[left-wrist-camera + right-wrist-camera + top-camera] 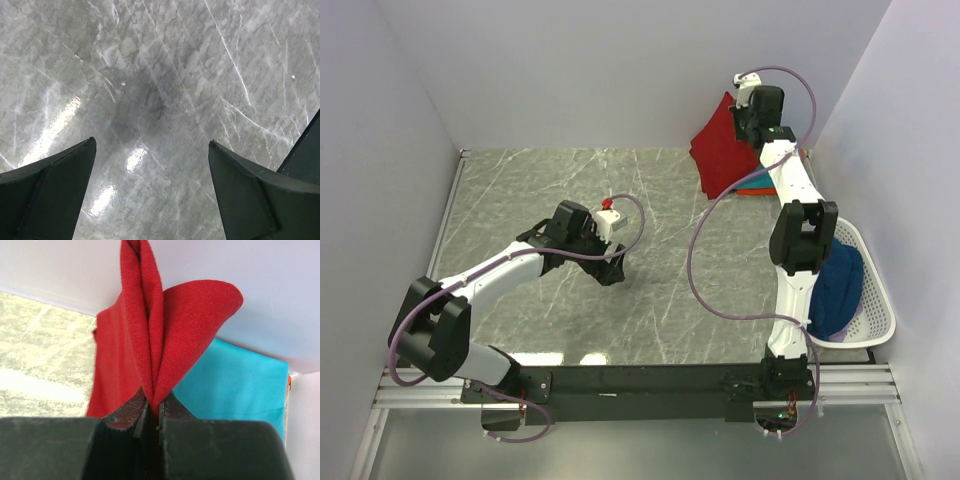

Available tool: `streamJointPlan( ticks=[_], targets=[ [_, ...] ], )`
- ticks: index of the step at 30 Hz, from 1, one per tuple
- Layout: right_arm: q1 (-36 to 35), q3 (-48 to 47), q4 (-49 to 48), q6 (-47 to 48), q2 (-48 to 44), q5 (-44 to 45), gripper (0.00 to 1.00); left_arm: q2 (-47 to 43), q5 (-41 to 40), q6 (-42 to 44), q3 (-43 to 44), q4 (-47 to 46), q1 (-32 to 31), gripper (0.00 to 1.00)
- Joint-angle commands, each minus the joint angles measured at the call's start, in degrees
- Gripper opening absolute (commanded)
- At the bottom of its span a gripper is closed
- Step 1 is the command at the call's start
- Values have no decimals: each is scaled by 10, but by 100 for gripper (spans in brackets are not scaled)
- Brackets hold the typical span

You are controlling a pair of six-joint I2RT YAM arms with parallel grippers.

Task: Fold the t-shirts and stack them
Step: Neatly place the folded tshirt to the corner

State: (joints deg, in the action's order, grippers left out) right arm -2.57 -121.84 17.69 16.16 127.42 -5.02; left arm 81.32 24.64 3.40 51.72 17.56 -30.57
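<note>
**Pinching only a thin fold of red cloth: how the carry could fail**

The right hand [152, 407] is pressed together on a doubled edge of the dark red t-shirt [150, 335]. That edge stands up between its fingers, while the rest of the cloth hangs below the hand and to its left, close to the back wall [620, 70]. Just beneath the hand lies the teal t-shirt [235, 382], with an orange t-shirt [752, 192] showing as a thin strip under it. The navy t-shirt [837, 285] sits in the white mesh basket [882, 310], much nearer the robot's base than this hand, beside its arm. The left hand [152, 150] is spread wide and holds nothing. It hovers over bare bench [165, 75], well apart from every shirt.

The bite on the red cloth looks small, so a quick pull could draw the fold out of the fingers and drop the shirt in a heap. The hanging cloth touches or nearly touches the teal shirt, and dragging it sideways could pull that shirt askew. Held at one point only, the red shirt will probably land bunched, not flat. The left hand is too far off to catch a second corner soon.
</note>
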Motion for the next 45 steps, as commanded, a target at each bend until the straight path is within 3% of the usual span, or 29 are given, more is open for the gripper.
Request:
streamJointPlan(
  ticks=[1, 28, 45],
  targets=[
    [6, -35, -35, 2, -62, -3, 0, -3, -7, 6, 24, 12, 1, 99],
    [15, -24, -9, -18, -112, -15, 0, -13, -22, 19, 21, 22, 1, 99],
    [57, -20, -31, 41, -78, -8, 0, 4, -16, 28, 39, 38, 1, 99]
  ],
)
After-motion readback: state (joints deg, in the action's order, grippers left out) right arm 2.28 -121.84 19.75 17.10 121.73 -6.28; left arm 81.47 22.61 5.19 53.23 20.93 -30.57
